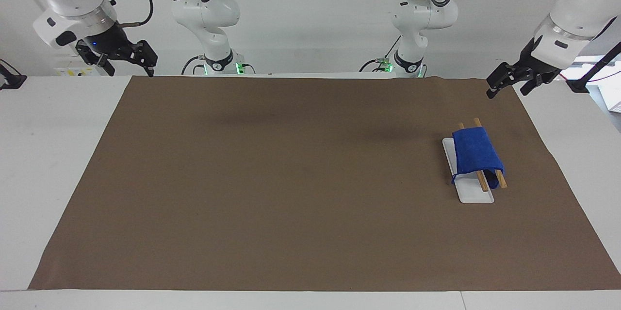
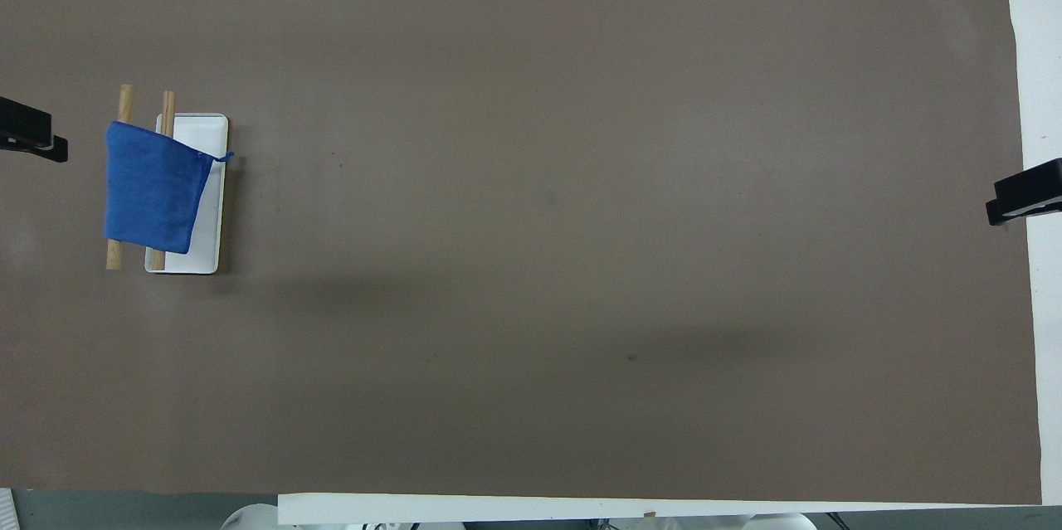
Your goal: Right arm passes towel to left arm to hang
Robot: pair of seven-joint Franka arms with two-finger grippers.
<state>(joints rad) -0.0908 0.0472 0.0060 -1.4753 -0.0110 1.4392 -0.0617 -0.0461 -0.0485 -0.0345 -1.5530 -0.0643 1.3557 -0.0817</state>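
The royal-blue towel [image 1: 475, 152] hangs draped over two wooden rods [image 1: 501, 182] of a small rack with a white base [image 1: 476, 197], toward the left arm's end of the table. It also shows in the overhead view [image 2: 153, 186], over the rods [image 2: 124, 99] and the base [image 2: 203, 125]. My left gripper [image 1: 507, 91] is open and empty, raised over the mat's side edge beside the rack; its tip shows in the overhead view [image 2: 33, 140]. My right gripper [image 1: 132, 73], with its blue light, is open and empty over the mat's side edge at the right arm's end; its tip shows in the overhead view [image 2: 1020, 194].
A large brown mat [image 1: 301, 179] covers most of the white table [image 1: 48, 155]. The arms' bases [image 1: 220, 62] stand along the table's edge at the robots' end.
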